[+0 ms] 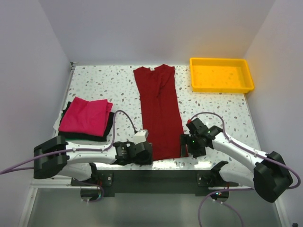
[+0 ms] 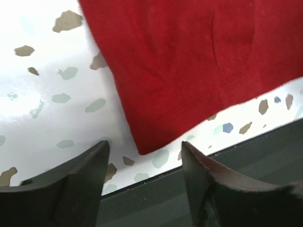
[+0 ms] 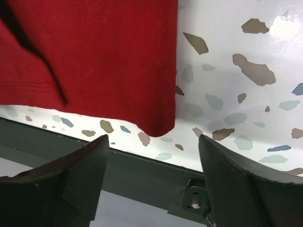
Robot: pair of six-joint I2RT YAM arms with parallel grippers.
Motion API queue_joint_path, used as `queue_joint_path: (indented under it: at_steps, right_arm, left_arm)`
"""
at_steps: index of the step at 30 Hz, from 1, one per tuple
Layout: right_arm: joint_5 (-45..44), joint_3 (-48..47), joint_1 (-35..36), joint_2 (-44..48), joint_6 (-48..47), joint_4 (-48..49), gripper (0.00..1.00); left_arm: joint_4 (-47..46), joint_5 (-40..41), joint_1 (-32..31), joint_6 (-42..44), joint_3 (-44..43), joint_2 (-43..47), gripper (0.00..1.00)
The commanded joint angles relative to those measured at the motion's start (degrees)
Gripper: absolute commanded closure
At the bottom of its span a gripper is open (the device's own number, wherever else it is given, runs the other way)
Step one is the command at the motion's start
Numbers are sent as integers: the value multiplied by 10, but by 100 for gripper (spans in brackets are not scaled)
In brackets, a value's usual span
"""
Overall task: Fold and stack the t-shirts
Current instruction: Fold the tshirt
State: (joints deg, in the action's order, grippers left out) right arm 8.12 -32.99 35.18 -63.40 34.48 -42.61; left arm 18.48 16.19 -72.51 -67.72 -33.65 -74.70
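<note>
Your left end effector (image 2: 144,151) is holding its jaws apart and gripping nothing, with the near left hem corner of the crimson t-shirt (image 1: 160,109) lying just ahead of its fingertips. Your right end effector (image 3: 154,142) is also gaping empty, just short of the near right hem corner. The shirt is stretching away from both across the bench (image 1: 104,85). Beyond and left of the left end effector, the folded pink t-shirt (image 1: 85,116) is resting on dark t-shirts (image 1: 109,124); the yellow tray (image 1: 220,60) is sitting far beyond the right one
</note>
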Motion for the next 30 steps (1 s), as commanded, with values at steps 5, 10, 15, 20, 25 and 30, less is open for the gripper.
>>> queue_joint_path:
  at_steps: [5, 10, 15, 20, 25, 30]
  right_arm:
    - [-20, 16, -1, -16, 13, 20, 31]
    - [-18, 30, -1, -41, 14, 56, 39]
    - [-5, 36, -2, -70, 15, 106, 73]
    - [-1, 17, 0, -74, -3, 69, 100]
    - [50, 47, 9, 1, 30, 24, 100]
    - [68, 70, 33, 67, 58, -5, 100]
  left_arm:
    - [28, 87, 0, -8, -32, -34, 59]
    - [42, 97, 0, 17, -70, -86, 75]
    - [38, 104, 0, 12, -62, -99, 100]
    - [17, 94, -1, 43, -46, -81, 100]
    - [-27, -4, -7, 52, 18, -23, 100]
    - [-9, -38, -22, 37, 25, 24, 100]
